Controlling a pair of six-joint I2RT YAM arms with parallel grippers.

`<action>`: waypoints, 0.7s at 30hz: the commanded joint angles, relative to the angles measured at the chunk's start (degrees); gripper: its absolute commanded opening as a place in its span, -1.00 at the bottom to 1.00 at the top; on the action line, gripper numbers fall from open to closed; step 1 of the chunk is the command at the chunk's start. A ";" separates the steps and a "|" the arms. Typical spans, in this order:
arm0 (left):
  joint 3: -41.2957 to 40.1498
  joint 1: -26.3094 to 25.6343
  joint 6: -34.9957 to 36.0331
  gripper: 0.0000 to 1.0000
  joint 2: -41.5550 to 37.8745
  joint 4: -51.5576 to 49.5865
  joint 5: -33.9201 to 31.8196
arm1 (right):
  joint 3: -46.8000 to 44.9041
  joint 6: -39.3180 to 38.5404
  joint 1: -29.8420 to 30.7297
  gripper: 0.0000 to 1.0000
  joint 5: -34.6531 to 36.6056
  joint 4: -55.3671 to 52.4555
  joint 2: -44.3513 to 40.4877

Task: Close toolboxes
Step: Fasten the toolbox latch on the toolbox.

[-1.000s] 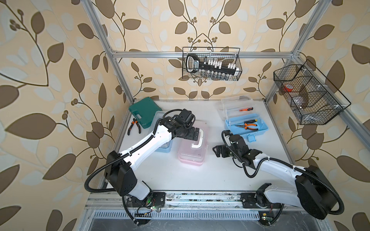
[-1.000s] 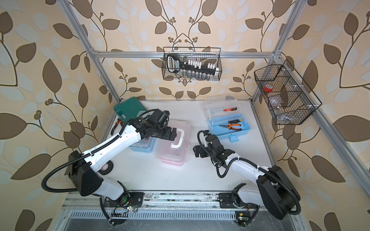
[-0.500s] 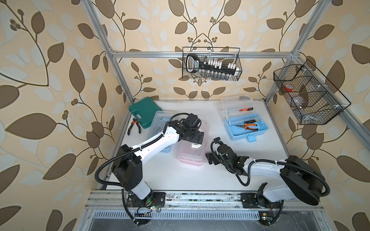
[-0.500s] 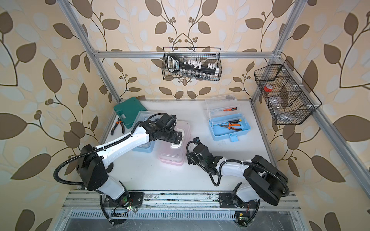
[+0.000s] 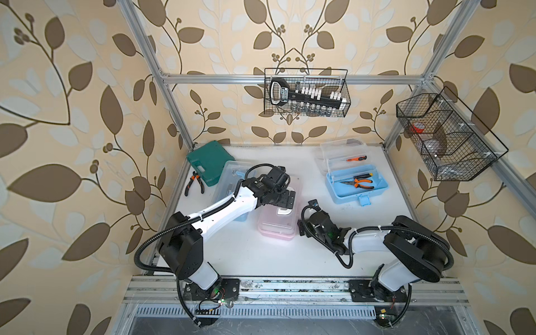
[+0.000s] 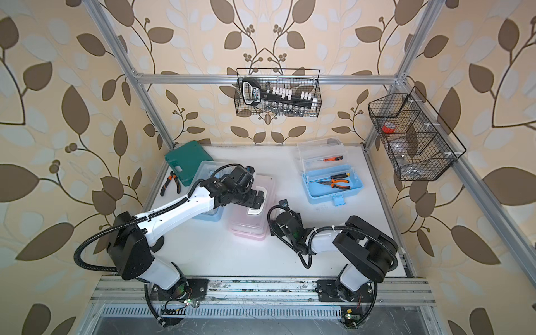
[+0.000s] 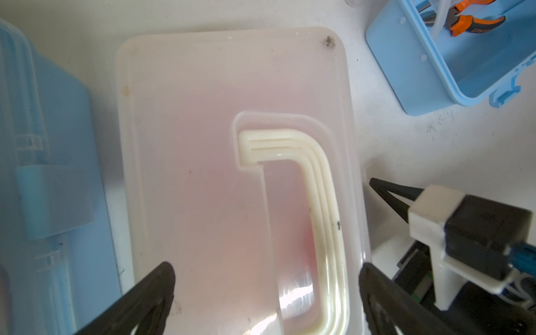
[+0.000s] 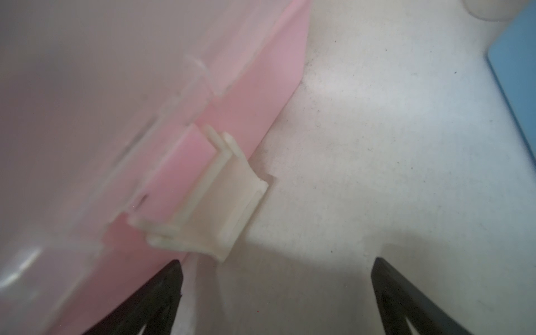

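The pink rectangular plastic toolbox with a clear lid and white looped handle sits mid-tabletop with its lid down. The left claw, jaws apart, hangs over the lid, probably to hold it flat. The right claw, also spread, faces the white latch, which looks unclipped and likely needs flipping up. One light-blue toolbox sits just beside it under the left arm. Another light-blue toolbox stands open, well apart.

Pink toolbox lidded, beside blue toolbox; farther blue toolbox open.
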 commanded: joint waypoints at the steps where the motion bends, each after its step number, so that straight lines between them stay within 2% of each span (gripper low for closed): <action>1: -3.08 0.00 -2.21 0.98 1.37 -5.52 2.96 | 1.28 0.92 0.60 0.97 4.21 4.79 1.00; 5: -3.17 -0.05 -2.18 0.98 1.33 -5.61 2.78 | 0.78 1.35 0.47 0.97 8.42 4.93 0.68; 11: -3.60 -0.01 -2.18 0.98 1.41 -5.41 2.75 | -1.11 1.61 -0.82 0.97 11.16 4.21 -2.99; 21: -4.04 -0.01 -2.18 0.98 1.93 -4.78 3.00 | -2.51 -0.55 -3.76 0.97 8.82 4.17 -7.02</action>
